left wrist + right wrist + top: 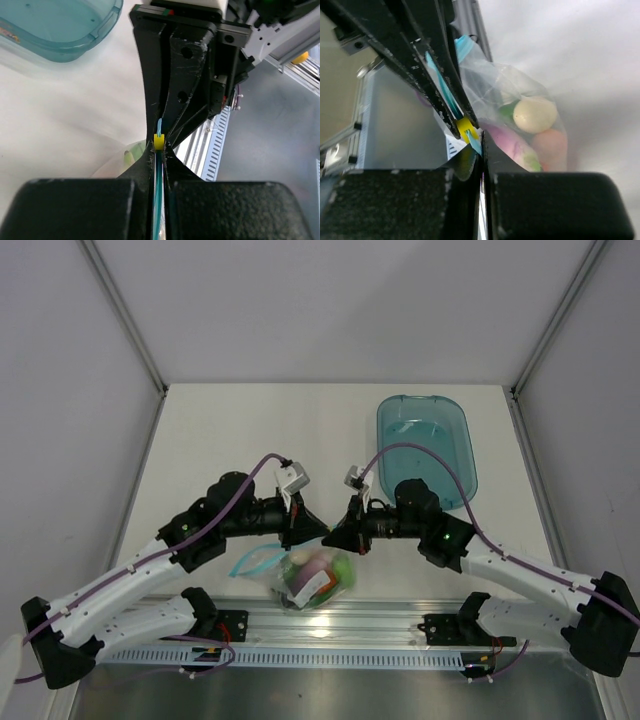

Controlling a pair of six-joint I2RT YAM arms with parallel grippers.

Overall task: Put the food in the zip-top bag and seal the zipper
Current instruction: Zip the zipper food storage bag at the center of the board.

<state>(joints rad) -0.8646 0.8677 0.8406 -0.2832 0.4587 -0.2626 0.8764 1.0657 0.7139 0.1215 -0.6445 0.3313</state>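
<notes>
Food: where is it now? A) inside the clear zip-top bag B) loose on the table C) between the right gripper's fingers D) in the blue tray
A: the food shows through the clear wall of the zip-top bag, while the left gripper and right gripper are both shut on the zipper.

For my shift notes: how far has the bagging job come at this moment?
Done: the food lies inside the zip-top bag. In hand: left jaws and right jaws are both shut on the zipper, meeting at its yellow slider. Left: sealing the zipper; how much of it is already closed, I cannot tell.
</notes>
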